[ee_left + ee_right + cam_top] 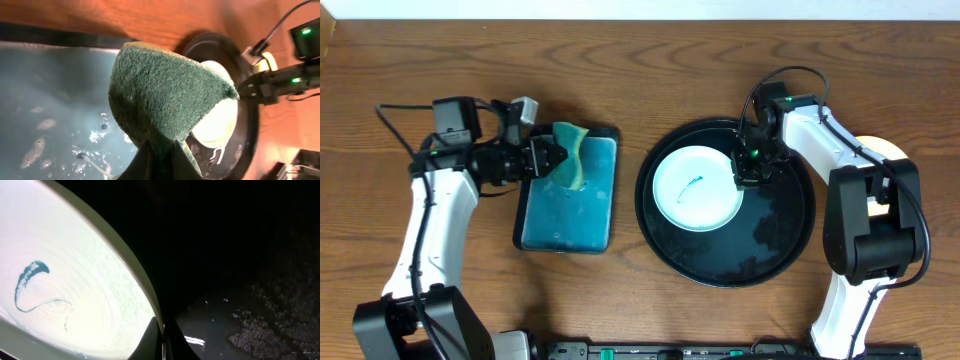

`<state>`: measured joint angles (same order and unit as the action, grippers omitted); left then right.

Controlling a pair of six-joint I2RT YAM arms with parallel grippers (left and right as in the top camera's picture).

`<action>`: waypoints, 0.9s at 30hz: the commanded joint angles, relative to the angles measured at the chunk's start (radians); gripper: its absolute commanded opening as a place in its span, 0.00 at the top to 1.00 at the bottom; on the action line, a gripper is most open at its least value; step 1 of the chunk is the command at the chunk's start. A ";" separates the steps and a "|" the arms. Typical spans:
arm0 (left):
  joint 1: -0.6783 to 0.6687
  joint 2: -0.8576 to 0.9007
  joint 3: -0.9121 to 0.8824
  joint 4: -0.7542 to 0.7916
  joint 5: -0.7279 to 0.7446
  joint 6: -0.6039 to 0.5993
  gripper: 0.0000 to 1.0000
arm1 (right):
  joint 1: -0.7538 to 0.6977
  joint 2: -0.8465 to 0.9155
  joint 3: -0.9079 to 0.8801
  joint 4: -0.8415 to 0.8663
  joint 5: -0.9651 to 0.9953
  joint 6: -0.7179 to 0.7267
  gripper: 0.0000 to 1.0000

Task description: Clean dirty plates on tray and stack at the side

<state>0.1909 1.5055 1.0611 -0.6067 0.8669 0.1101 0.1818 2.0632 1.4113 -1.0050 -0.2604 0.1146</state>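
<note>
left gripper (552, 158) clamped on the sponge (572, 155) over the teal tray (565, 225) — scribbled plate (698, 188) lies to its right on the black tray (770, 240), right gripper (748, 172) pinched on its right rim, so the sponge needs to travel right.

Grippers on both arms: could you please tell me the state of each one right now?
Left gripper: closed on the sponge.
Right gripper: closed on the rim of the plate.
</note>
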 commanded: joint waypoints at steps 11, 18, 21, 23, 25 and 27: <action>0.058 -0.004 0.014 -0.001 0.230 0.077 0.93 | 0.009 -0.024 -0.006 0.000 0.018 0.004 0.99; 0.058 -0.004 0.014 -0.001 0.234 0.077 0.93 | 0.009 -0.024 -0.006 -0.001 0.018 0.004 0.99; 0.058 -0.004 0.014 -0.001 0.233 0.077 0.93 | 0.010 -0.024 -0.006 -0.001 0.018 0.004 0.99; 0.058 -0.004 0.014 -0.002 0.222 0.076 0.93 | 0.010 -0.024 -0.006 -0.001 0.018 0.004 0.99; 0.058 -0.004 0.014 -0.008 0.161 0.069 0.93 | 0.010 -0.024 -0.006 -0.002 0.018 0.004 0.99; 0.058 -0.004 0.014 -0.027 0.098 0.061 0.93 | 0.012 -0.024 -0.006 -0.005 0.018 0.003 0.99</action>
<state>0.2417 1.5055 1.0611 -0.6167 1.0348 0.1646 0.1822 2.0632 1.4113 -1.0058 -0.2592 0.1146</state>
